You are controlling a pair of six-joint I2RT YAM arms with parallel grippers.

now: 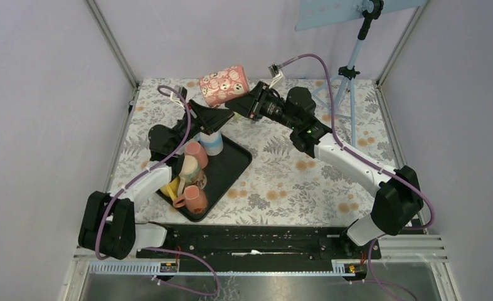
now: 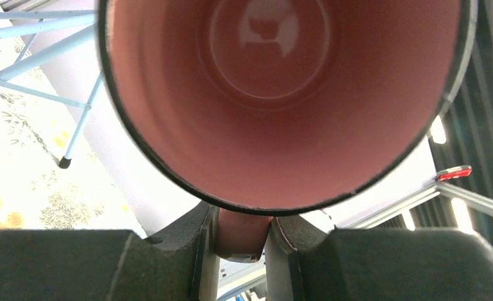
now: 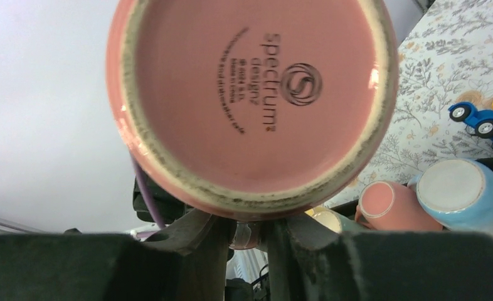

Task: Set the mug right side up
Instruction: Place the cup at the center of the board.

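Hanging on its side above the far part of the bench (image 1: pixel 294 182), the pink mug (image 1: pixel 224 84) is pinched by its handle: left hand (image 2: pixel 244 231) at the mouth end, right hand (image 3: pixel 247 233) at the base end.

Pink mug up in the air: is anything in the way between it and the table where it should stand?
Nothing visible does. The pink mug hangs sideways, gripped by the left gripper and right gripper. The tray crowded with mugs lies close by, but the floral table beside it shows open space.
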